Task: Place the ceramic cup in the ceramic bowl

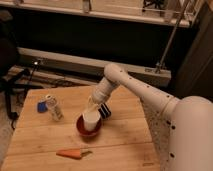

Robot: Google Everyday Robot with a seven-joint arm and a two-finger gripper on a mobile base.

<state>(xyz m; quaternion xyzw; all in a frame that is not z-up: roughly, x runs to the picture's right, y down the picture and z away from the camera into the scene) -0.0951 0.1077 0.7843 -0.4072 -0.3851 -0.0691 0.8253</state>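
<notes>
My gripper (94,107) sits just left of the middle of the frame, right above the small white round ceramic cup (91,121). The cup stands inside the round orange-red ceramic bowl (81,128) on the wooden table (125,140). I think the job is almost done. I cannot tell if I am gripping the cup or have let go. What is left is to let go, if I have not yet, and lift away.
</notes>
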